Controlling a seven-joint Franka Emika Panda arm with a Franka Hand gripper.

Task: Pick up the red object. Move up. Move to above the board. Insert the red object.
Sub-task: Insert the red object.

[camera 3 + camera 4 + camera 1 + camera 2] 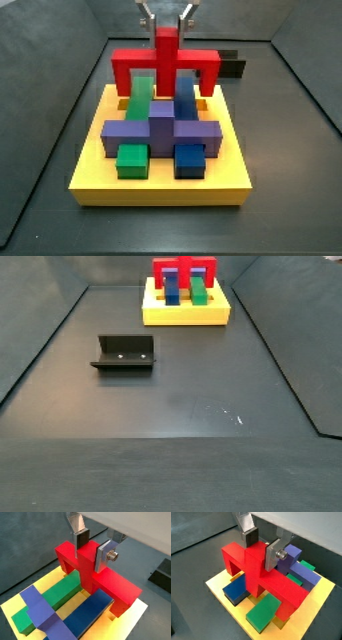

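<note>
The red object [164, 60] is held upright over the far end of the yellow board [160, 172], its two legs just above the board's top beside the green block [139, 100] and blue block [185, 100]. My gripper [164, 18] is directly above it, shut on the central stem. In both wrist views the silver fingers clamp the stem: gripper [92, 548] on the red object [107, 582], gripper [261, 548] on the red object [271, 582]. A side view shows the red object [185, 274] just above the board [186, 311].
A purple cross-shaped block [163, 130] lies across the board's middle, with the near ends of the long green and blue blocks in front of it. The dark fixture [124, 353] stands on the grey floor apart from the board and shows behind the board [233, 66]. Grey walls enclose the floor.
</note>
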